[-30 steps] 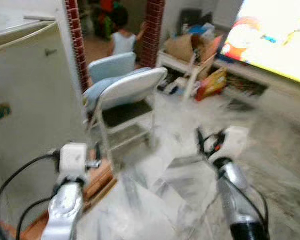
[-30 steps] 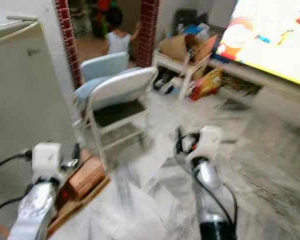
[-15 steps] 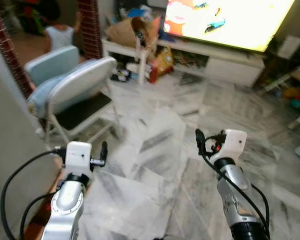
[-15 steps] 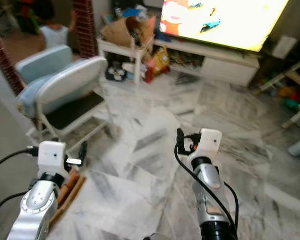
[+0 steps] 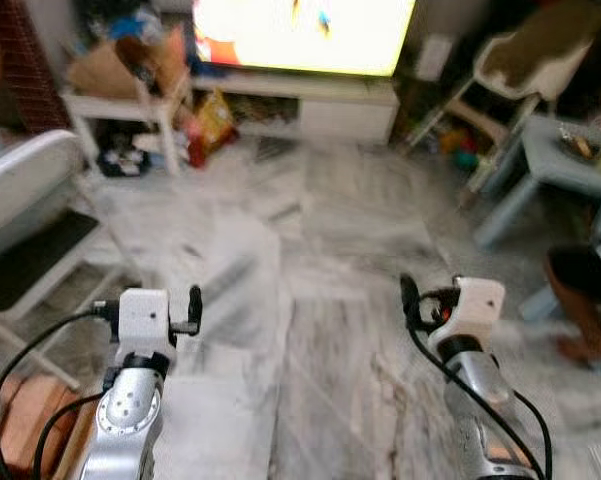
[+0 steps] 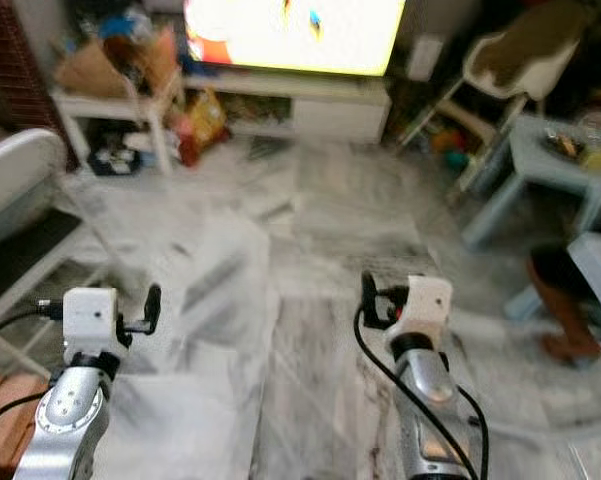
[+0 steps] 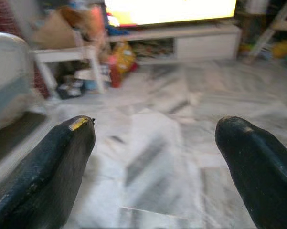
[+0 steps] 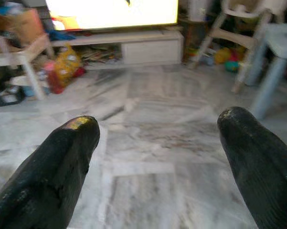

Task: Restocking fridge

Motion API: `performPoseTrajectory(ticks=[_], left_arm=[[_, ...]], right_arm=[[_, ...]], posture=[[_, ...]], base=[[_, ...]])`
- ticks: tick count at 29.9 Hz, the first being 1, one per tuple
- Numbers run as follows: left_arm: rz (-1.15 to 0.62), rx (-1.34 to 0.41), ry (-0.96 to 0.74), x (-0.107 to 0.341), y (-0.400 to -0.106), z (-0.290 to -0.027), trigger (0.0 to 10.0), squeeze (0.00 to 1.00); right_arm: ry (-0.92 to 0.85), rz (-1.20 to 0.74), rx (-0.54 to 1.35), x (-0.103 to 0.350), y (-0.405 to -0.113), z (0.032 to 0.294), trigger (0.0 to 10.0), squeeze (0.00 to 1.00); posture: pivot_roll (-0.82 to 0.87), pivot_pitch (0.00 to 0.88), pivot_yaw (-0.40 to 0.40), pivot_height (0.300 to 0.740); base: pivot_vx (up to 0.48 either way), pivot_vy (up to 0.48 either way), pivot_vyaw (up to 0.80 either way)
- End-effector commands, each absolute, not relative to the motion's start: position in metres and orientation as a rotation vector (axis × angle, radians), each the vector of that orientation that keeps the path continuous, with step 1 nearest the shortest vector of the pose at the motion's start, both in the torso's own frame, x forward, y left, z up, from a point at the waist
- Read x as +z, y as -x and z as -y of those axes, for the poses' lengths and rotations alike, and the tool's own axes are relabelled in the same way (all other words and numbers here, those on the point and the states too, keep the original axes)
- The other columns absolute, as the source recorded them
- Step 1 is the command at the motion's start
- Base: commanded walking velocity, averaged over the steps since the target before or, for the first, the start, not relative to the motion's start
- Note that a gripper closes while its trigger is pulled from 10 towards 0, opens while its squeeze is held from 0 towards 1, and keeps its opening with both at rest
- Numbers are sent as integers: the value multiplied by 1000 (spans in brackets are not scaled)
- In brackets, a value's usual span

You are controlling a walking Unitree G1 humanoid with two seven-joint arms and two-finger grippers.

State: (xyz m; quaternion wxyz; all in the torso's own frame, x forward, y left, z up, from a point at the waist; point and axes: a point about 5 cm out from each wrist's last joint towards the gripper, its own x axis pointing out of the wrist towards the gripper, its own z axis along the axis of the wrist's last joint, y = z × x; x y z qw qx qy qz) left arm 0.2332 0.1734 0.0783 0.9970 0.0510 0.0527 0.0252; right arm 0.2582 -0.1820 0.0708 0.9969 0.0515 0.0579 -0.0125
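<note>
Looking down over a grey-veined marble floor (image 5: 310, 250) toward one lit television (image 5: 300, 30) on a low white cabinet (image 5: 320, 105) at the far wall. Blurred throughout, so small clutter not readable.

Holding both silver arms forward above the floor, level with each other and well apart. Left hand (image 7: 155, 131) spread wide, its two black fingers (image 7: 52, 162) far apart with bare floor between them, gripping nothing. Right hand (image 8: 157, 126) likewise wide open, two fingers (image 8: 258, 148) apart, gripping nothing. Long axis of all four fingers running straight ahead, away from the body, tips aimed at the cabinet and screen. Two black cables looping off each wrist.

To the left: one pale folding chair (image 5: 25, 200) with a dark seat, near the left arm; beyond it one white side table (image 5: 120, 105) carrying a brown cardboard box (image 5: 105, 70), with one yellow bag (image 5: 212, 115) on the floor just beside that table. One strip of reddish wood (image 5: 20, 430) at the lower left edge, under the left arm.

To the right: one pale blue tabletop (image 5: 570, 150) on splayed legs, one white high chair (image 5: 520, 60) behind it, and a person's bare leg (image 5: 575, 310) at the edge, foot on the floor, near the right arm.
</note>
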Motion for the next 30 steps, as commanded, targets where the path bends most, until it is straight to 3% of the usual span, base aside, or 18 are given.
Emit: performPoseTrajectory(ticks=[1, 22, 30], left_arm=[[-102, 52, -106, 79, -233, -174, 10000, 0], [-75, 102, -142, 84, -241, -184, 10000, 0], [-101, 114, -174, 76, -228, -199, 10000, 0]], right_arm=[[-103, -97, -37, 77, -259, 185, 10000, 0], [-89, -64, -5, 88, -268, 187, 10000, 0], [-6, -43, -9, 90, -258, 193, 10000, 0]], posture=[[48, 0, -34, 740], [50, 0, -45, 740], [31, 0, -37, 740]], base=[[0, 0, -606], [0, 0, 0], [0, 0, 0]])
